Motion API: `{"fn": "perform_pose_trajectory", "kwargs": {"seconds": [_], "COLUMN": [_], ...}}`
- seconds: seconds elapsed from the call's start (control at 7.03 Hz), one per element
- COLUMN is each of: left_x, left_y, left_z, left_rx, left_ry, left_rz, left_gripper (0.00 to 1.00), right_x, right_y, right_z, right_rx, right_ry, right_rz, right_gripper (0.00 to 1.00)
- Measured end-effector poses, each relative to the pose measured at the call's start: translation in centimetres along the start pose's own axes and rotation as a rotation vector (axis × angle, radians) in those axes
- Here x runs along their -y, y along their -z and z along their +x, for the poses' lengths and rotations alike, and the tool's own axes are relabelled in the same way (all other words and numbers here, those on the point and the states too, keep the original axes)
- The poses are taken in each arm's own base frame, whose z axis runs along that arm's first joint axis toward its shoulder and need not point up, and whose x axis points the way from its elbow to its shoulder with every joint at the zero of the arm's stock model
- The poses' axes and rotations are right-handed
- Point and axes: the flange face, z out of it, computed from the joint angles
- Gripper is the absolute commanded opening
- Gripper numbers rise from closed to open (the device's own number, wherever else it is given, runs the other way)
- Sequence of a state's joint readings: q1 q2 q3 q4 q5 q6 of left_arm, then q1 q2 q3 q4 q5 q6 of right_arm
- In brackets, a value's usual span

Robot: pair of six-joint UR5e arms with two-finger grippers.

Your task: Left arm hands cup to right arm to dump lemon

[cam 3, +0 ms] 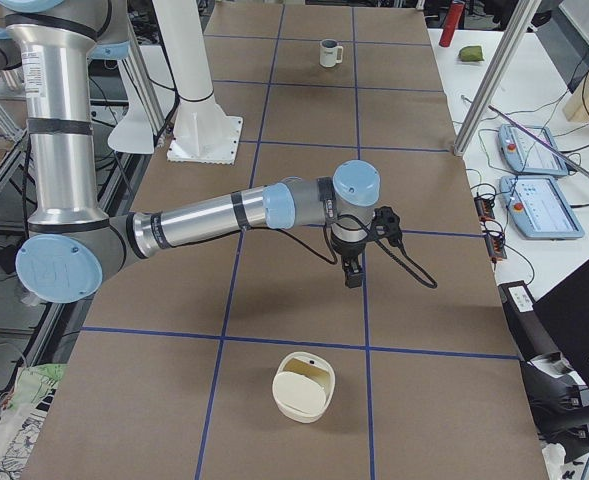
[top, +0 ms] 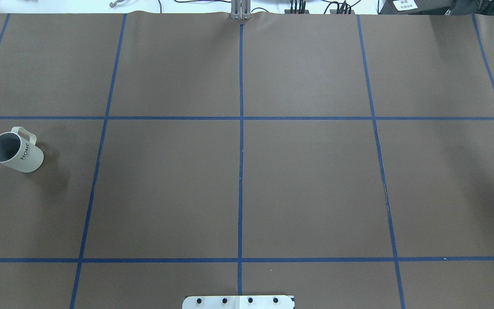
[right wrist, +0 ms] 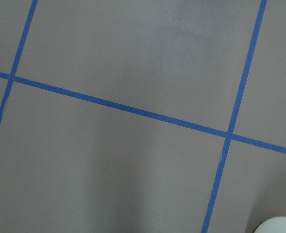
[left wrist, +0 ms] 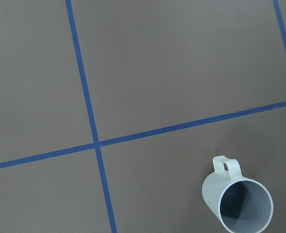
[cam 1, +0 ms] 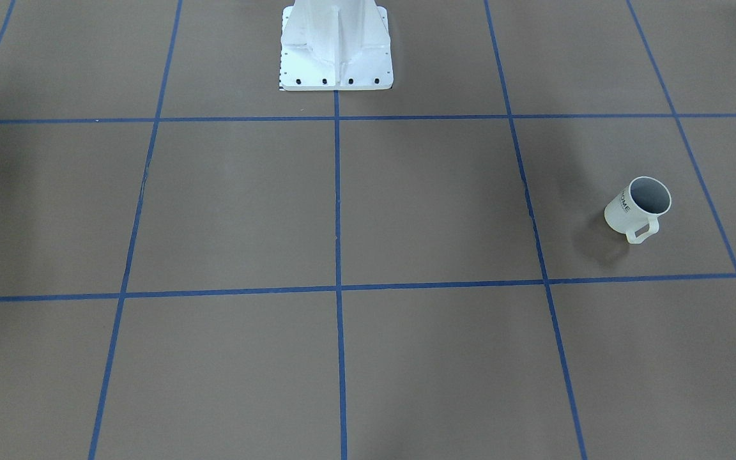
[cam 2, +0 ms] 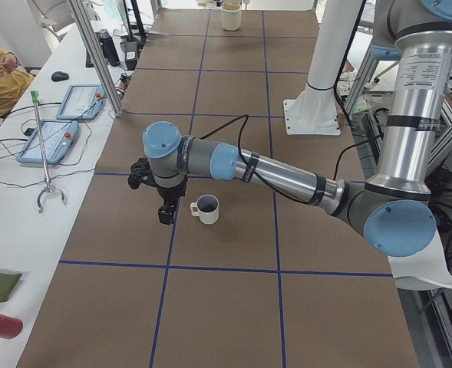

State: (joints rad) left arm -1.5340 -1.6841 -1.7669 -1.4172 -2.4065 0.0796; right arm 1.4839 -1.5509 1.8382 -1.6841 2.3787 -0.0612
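Over the brown table (top: 307,180), the left claw (cam 2: 165,218) hangs just beside the upright cup (cam 2: 207,207), whose handle points toward it, and the right claw (cam 3: 353,278) hangs well apart from both; whether either claw is open cannot be told.

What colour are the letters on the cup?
Black. The cup itself is white. The overhead exterior view shows the HOME lettering best.

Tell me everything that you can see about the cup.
The cup is a small white mug, ceramic by its look, with black HOME lettering, a squared loop handle and a grey inside in which nothing shows. It stands upright on the brown table, on the robot's left side. Only the table touches it.
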Motion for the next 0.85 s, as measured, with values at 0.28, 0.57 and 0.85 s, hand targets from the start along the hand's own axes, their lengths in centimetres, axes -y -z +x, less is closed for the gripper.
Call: {"fn": "perform_pose_trajectory", "kwargs": {"seconds": [0.28,0.57,0.85], "left_x": [0.05,0.01,0.00], "left_y": [-0.02,-0.15,-0.34], "left_z": [-0.01,-0.15,-0.38], "left_rx": [-0.002,-0.002,0.003], "left_ry": [0.000,0.005,0.010], "left_rz": [0.000,-0.003,-0.008], "left_gripper": [1.00,1.00,1.00], "right_x": [0.10,0.19,0.20], "right_y": [0.14,0.16,0.10], "right_z": [-0.12,-0.13,-0.05], "right_rx": [0.001,0.000,0.000], "right_ry": [0.002,0.002,0.000], "right_rz": [0.003,0.003,0.002], "right_gripper": [1.00,1.00,1.00]}}
